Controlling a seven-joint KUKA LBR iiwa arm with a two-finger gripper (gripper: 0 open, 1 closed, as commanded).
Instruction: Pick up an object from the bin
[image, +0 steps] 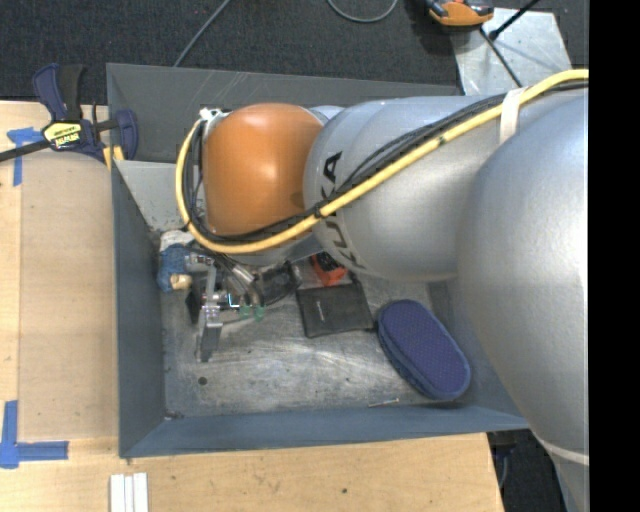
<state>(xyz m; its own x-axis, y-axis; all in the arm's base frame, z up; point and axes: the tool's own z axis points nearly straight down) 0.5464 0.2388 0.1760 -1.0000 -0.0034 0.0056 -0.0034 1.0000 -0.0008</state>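
Observation:
My gripper (209, 328) hangs low over the bin's left part, under the arm's orange cover, its tip close to the floor. Just to its upper left, against the left wall, lies a small blue toy figure (172, 266) with a pale top. A small green piece (252, 313) sits right beside the gripper on its right; whether the gripper touches it I cannot tell. Further right a flat black square thing (331, 308) lies on the floor.
A dark blue oval case (425, 350) lies at the bin's right front. A red-orange thing (325, 266) peeks out from under the arm behind the black square. The arm covers the bin's back and right side. Bare scuffed floor runs along the front.

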